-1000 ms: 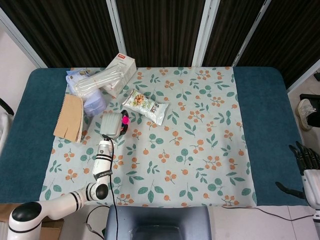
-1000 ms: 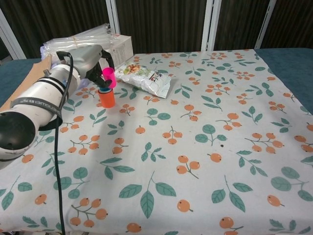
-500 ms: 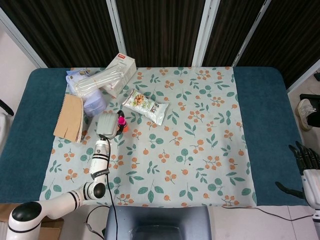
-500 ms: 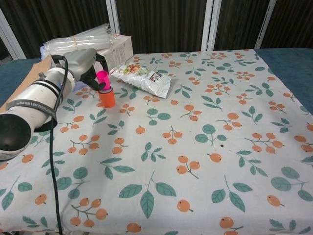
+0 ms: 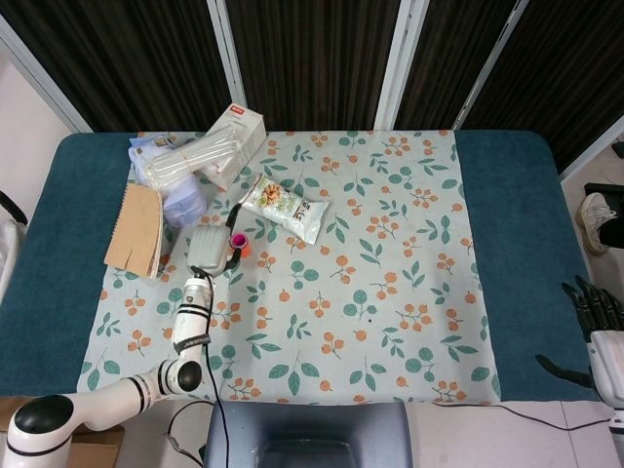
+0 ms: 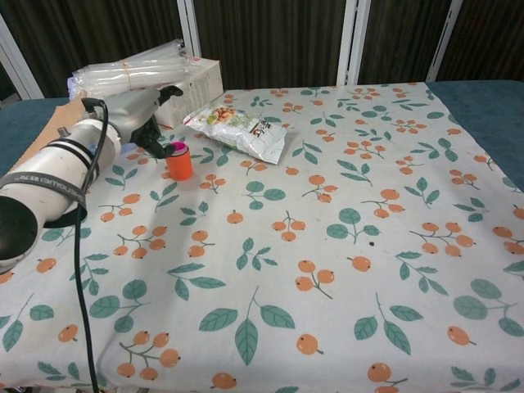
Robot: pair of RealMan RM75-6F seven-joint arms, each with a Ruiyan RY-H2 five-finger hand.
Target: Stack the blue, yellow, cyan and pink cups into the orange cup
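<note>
Stacking cups: table inventory

Floral tablecloth, covering the table centre. Left hand, fingers loosely spread just beside the orange cup, gripping nothing. Right hand, off the table edge, fingers apart, empty. Snack bag, near the cup. Pink cup, nested inside the orange cup.

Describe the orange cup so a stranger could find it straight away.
On the floral tablecloth, look to the far left area, just in front of the snack bag and the white box. The orange cup stands upright beside the left robot hand. It is the only cup-shaped thing there, with a pink cup nested inside.
</note>
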